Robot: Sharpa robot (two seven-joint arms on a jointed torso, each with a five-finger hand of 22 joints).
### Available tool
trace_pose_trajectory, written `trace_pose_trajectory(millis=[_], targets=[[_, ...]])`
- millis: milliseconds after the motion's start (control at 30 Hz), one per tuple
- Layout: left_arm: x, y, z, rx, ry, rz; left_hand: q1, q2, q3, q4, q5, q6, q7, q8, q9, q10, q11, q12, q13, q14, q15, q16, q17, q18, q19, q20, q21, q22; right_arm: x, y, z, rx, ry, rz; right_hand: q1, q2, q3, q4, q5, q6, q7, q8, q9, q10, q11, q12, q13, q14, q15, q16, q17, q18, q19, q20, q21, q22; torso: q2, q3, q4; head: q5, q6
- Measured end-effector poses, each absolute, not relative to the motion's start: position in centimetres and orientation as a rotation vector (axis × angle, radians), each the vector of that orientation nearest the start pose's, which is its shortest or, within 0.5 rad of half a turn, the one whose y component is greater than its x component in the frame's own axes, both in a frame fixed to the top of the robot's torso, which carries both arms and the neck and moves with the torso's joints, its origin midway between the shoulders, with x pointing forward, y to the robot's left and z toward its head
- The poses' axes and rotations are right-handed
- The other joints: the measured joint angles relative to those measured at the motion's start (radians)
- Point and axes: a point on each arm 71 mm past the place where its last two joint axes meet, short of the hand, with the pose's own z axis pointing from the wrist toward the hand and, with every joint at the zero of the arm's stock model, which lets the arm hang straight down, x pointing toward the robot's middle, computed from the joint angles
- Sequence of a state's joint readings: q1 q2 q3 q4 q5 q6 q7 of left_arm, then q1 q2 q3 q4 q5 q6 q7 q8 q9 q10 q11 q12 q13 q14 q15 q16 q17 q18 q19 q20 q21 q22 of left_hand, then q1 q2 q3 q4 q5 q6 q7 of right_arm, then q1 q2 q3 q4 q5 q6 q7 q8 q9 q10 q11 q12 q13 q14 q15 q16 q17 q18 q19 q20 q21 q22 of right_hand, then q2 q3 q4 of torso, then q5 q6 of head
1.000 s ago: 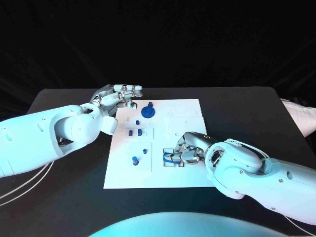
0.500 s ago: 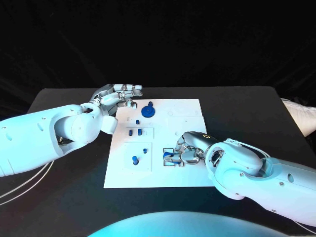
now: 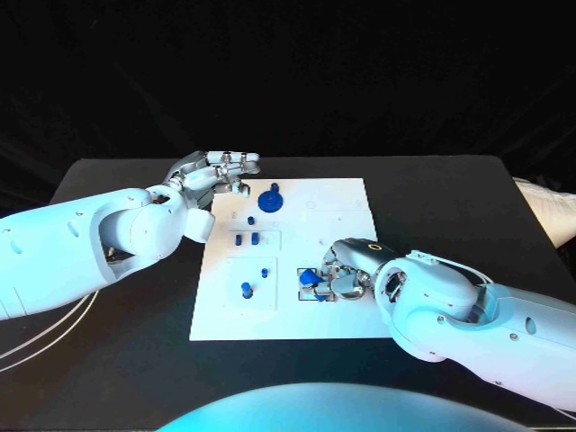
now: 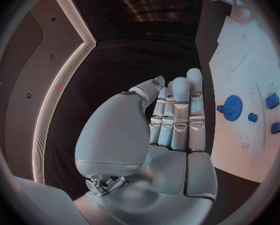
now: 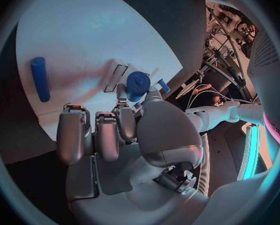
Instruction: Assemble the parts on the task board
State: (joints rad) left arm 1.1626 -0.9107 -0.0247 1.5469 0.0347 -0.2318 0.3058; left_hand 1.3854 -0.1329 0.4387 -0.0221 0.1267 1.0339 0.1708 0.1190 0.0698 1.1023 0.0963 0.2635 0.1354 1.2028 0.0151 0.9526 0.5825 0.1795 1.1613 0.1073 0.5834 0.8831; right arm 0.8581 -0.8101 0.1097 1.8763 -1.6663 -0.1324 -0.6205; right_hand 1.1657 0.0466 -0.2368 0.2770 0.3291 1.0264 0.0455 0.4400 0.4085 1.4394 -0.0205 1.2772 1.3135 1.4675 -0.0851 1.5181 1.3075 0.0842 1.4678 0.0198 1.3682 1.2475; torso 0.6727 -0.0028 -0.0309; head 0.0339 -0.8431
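While my right hand (image 3: 344, 273) bends low over the near right part of the white task board (image 3: 340, 202), its fingers (image 5: 117, 126) pinch a small blue cylinder (image 5: 137, 84) against the board's framed slot, with a blue peg (image 5: 39, 78) standing upright on the plate well apart from them. On the black bench (image 3: 470, 193) the board also carries a blue gear (image 3: 271, 201) near its far edge, close to my left hand (image 3: 217, 173). That hand hovers at the board's far left corner, holding nothing, its fingers (image 4: 180, 110) straight and pressed side by side.
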Motion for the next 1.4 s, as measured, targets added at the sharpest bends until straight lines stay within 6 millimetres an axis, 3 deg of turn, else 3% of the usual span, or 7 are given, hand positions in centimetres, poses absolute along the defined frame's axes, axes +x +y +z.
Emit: trace_pose_trajectory(millis=[200,367,700,800,967,1167,1400], targets=[[47.84,23.24,-19.49,-1.235,1.51,-1.539,0.0,0.0,0.0,0.0,0.0,0.0,0.0,0.0,0.0,0.0,0.0,0.0,0.0,0.0,0.0,0.0,0.0,0.0,0.0,0.0,0.0,0.0,36.75,-11.56,-24.52,-0.152,1.99,0.516,0.007,0.007,0.001,-0.001,0.0,0.005,-0.005,0.005,0.006,0.005,-0.005,0.008,0.0,-0.003,-0.003,0.0,0.0,-0.001,0.0,0.0,0.007,0.009,0.0,-0.0004,0.0001,-0.001,-0.002],[47.83,23.25,-19.49,-1.235,1.51,-1.539,0.0,0.0,-0.003,-0.003,0.0,0.0,0.0,0.0,0.0,-0.002,0.002,0.0,0.0,0.0,0.0,0.0,-0.001,0.0,0.0,0.0,0.0,-0.001,36.66,-11.39,-24.48,-0.171,1.994,0.515,0.008,0.009,-0.006,0.006,-0.003,0.014,-0.007,0.005,0.013,0.006,-0.006,0.01,0.0,0.001,-0.006,0.0,0.0,-0.016,-0.004,-0.004,0.007,0.013,0.0,-0.0003,0.0,-0.001,-0.002],[47.82,23.25,-19.49,-1.234,1.511,-1.538,-0.004,0.004,-0.003,-0.003,0.0,0.0,0.0,0.0,0.0,-0.003,0.003,0.0,0.0,0.0,0.0,0.0,-0.001,0.0,0.0,0.0,0.0,-0.001,36.52,-11.11,-24.67,-0.175,1.998,0.521,-0.042,0.058,-0.026,0.014,-0.036,0.021,-0.014,0.013,0.027,0.007,-0.007,0.027,0.0,-0.003,-0.01,0.005,0.0,-0.016,0.0,-0.007,0.019,0.031,0.0,0.0,-0.0004,-0.002,0.001],[47.82,23.25,-19.49,-1.234,1.512,-1.538,-0.004,0.004,-0.003,-0.003,0.0,0.0,0.0,0.0,0.0,-0.003,0.003,0.0,0.0,0.0,0.0,0.0,-0.001,0.0,0.0,0.0,0.0,-0.001,36.55,-11.12,-24.81,-0.171,1.999,0.52,-0.084,0.078,-0.045,0.015,-0.059,0.03,-0.019,0.017,0.035,0.008,-0.008,0.031,0.0,-0.001,-0.012,0.01,0.0,-0.015,-0.004,-0.011,0.023,0.037,0.001,0.0,-0.0004,-0.003,0.002],[47.81,23.24,-19.49,-1.234,1.513,-1.538,-0.004,0.004,-0.003,-0.003,0.0,0.0,0.0,0.0,0.0,-0.003,0.003,0.0,0.001,0.0,0.0,0.0,-0.001,0.0,0.0,0.0,0.0,-0.001,36.61,-11.09,-24.92,-0.164,1.999,0.519,-0.167,0.096,-0.084,0.017,-0.128,0.037,-0.022,0.02,0.043,0.026,-0.026,0.03,-0.011,0.001,-0.014,0.01,0.0,-0.015,-0.004,-0.011,0.023,0.04,0.001,0.0,0.0005,-0.005,0.002],[47.81,23.26,-19.49,-1.234,1.514,-1.537,-0.004,0.004,-0.003,-0.003,0.0,0.0,0.0,0.0,0.0,-0.003,0.003,0.0,0.001,0.0,0.0,0.0,-0.001,0.0,0.0,0.0,0.0,-0.001,36.61,-10.95,-24.86,-0.156,1.993,0.527,-0.276,0.085,-0.145,0.016,-0.266,0.037,-0.023,0.02,0.053,0.027,-0.027,0.027,-0.005,0.001,-0.014,0.01,0.0,-0.015,-0.004,-0.011,0.027,0.043,0.001,0.0,0.0011,-0.006,0.002],[47.8,23.27,-19.5,-1.235,1.515,-1.537,-0.004,0.004,-0.003,-0.003,0.0,0.0,0.0,0.0,0.0,-0.003,0.003,0.0,0.001,0.0,0.0,0.0,-0.001,0.0,0.0,0.0,0.0,-0.001,36.47,-10.88,-24.64,-0.147,1.982,0.539,-0.296,0.076,-0.147,0.017,-0.272,0.037,-0.023,0.02,0.055,0.027,-0.027,0.027,-0.005,0.001,-0.014,0.01,0.001,-0.015,-0.004,-0.011,0.027,0.044,0.0,0.0003,0.0002,-0.005,0.004]])
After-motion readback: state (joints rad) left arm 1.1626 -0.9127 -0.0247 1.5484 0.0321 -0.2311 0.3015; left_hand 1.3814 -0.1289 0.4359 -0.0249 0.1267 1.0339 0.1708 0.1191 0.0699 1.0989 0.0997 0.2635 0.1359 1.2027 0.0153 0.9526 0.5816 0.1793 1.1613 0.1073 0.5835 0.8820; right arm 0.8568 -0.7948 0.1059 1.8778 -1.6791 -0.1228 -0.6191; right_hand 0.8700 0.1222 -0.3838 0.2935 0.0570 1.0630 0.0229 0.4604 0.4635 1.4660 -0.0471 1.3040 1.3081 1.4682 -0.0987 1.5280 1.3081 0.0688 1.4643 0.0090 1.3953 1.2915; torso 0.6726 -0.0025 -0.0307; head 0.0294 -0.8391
